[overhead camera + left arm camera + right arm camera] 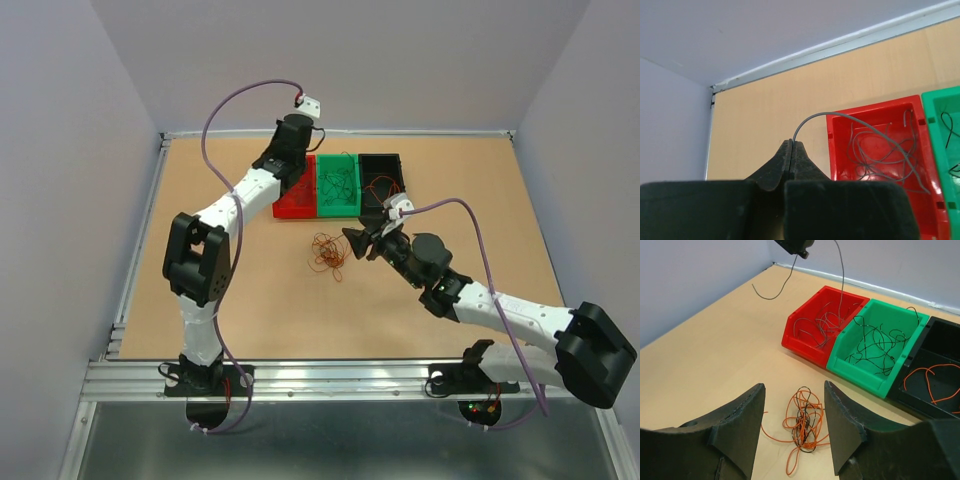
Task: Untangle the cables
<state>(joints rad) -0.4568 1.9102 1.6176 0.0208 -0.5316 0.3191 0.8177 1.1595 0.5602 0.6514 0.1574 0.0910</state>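
The cables (802,426), hair-thin flexible wires in orange and dark strands, lie as one curly tangled clump on the tan, wood-look tabletop (220,300); the clump sits on the near side of three open plastic bins set in a row, side against side; a few orange loops trail out of it onto the board.

The red plastic bin (805,347) at the left of the row holds loose grey wires; the green plastic bin (860,372) in the middle holds thin dark wires in loops; the black plastic bin (910,397) at the right holds curls of orange wire.

The left gripper (791,150) has its black fingers pressed flat together, pinching one thin grey wire (840,116) at the tips; it hangs in the air at the far left side of the red bin; the wire arcs up from the tips and comes down into the red bin, across the grey wires lying there; in the right wrist view one end dangles free over bare board, while the other part drops straight into the bin.

The right gripper (794,390) holds its two black fingers well apart, with nothing between them; in the overhead view it hangs well above the table, just right of the clump and pointing toward it; in its own view the clump shows in the gap beyond the fingertips; no fingertip touches a strand.
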